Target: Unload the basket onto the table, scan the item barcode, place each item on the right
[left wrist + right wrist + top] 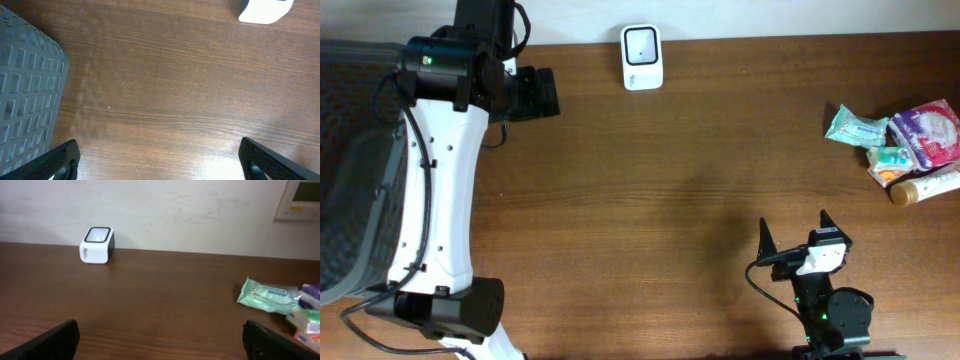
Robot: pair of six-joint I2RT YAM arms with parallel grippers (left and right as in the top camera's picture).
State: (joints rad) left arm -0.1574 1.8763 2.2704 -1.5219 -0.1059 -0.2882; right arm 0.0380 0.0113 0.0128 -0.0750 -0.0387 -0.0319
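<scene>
Item: green wipes packet [855, 127] lies well right of barcode scanner [642, 57] on bench [670, 200] | handling: likely light, crinkly, slippery; pinch across flat middle | left claw [552, 93], right claw [795, 232]: both wide, empty

The surface [670, 200] is mid-brown wood with fine darker grain. The barcode scanner [642, 57] is white with a dark window. The basket [25, 100] is grey, patterned with rows of small rectangular holes. One packet [855, 127] is pale mint green, a pack [927, 133] purple and white, and a tube [925, 186] cream with a tan cap. The left arm [435, 190] is white with black joints; the left tool [161, 161] and right tool [160, 339] have black fingers.
</scene>
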